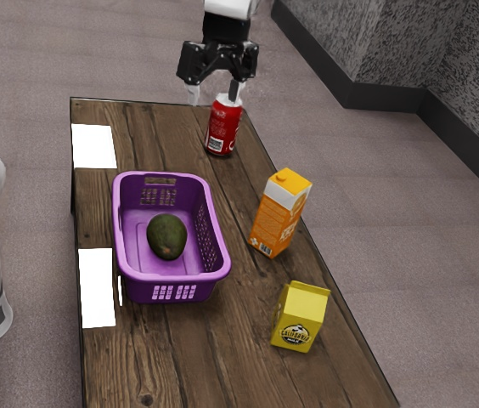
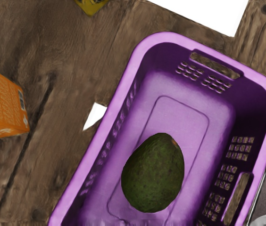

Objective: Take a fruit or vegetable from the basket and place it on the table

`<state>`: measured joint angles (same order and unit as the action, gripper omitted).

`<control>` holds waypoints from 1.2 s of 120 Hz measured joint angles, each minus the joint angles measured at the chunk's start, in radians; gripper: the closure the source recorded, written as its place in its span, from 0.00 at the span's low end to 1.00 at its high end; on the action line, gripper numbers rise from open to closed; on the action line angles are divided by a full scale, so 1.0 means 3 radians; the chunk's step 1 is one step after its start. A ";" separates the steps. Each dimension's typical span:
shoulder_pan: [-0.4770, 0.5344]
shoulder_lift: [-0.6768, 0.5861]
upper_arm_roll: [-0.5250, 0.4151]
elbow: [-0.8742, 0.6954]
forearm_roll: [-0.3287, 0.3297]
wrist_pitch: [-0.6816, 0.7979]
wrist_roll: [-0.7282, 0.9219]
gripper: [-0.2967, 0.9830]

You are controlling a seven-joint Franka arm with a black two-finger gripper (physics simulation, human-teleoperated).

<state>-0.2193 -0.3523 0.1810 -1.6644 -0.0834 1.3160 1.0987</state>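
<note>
Inside the purple basket (image 1: pixel 180 278), our avocado (image 1: pixel 167 236) lies on its side on the floor. It is egg-shaped and bumpy, so it could roll off if we nudge it with just one finger. If we pinch only its thin end, we think it could pop out, because the skin slopes away there. The walls stand up all around it, so a finger could bump the rim on the way down and push the whole basket. Lifting too low could knock the avocado on the rim, and dropping it from high up could send it rolling off the table (image 1: pixel 163 357).

Our gripper (image 1: pixel 215 92) hangs by the red can (image 1: pixel 224 127) in the exterior view, fingers spread apart with nothing between them. A low sideways swing could tip that can.

The avocado is dark green, bumpy and egg-shaped. Around it, the basket looks like shiny plastic, with round corners and little square holes. Outside stand a boxy orange carton (image 1: pixel 280 212) and a yellow carton (image 1: pixel 301 316), on brown wood with dark streaks.
</note>
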 joint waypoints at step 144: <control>-0.0094 -0.1833 0.0672 -0.2335 0.0524 0.1110 0.1561 0.23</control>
<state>-0.2474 -0.9021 0.3826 -2.3647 0.0739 1.6491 1.5670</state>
